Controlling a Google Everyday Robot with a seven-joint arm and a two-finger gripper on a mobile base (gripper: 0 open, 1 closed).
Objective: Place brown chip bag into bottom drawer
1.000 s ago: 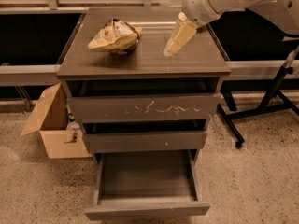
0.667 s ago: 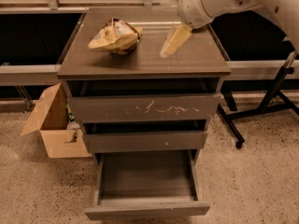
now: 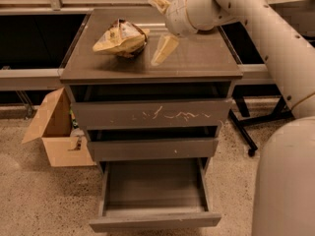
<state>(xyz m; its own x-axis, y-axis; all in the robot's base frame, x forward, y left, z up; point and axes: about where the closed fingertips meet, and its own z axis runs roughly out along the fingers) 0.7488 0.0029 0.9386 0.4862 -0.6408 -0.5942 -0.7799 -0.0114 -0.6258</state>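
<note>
While near bag (image 3: 120, 37), gripper (image 3: 157, 29) over cabinet (image 3: 206, 58)

The brown chip bag (image 3: 120, 37) lies on the left rear of the desk (image 3: 206, 58) top, the end effector (image 3: 162, 27) poised just right of it.

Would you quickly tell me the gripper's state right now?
Gripper: open, holding nothing, hovering over the cabinet top beside the chip bag.
</note>
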